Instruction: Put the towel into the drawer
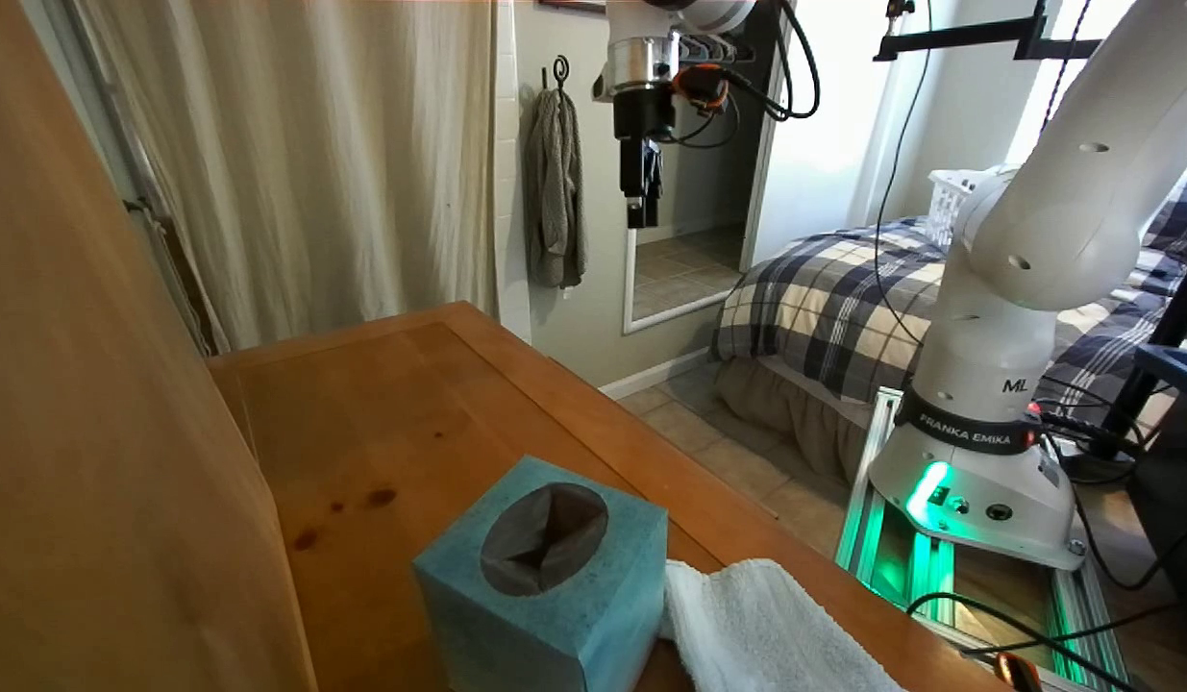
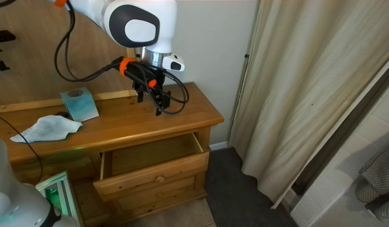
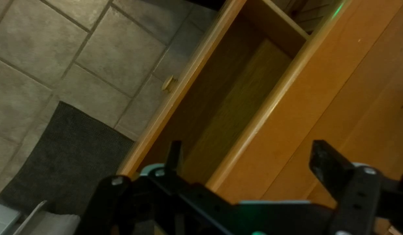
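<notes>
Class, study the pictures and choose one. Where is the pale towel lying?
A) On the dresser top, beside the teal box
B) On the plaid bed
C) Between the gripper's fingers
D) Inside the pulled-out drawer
A, since both exterior views show the towel spread on the dresser top, beside the teal box.

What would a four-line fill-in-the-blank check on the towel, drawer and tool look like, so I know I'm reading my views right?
1. The towel lies on ____ of the dresser, beside the teal box.
2. Rather than shut, the drawer stands ____.
3. Right now the tool is holding ____.
4. The drawer shows just ____ knob.

Missing words, in order: top; open; nothing; one.
</notes>
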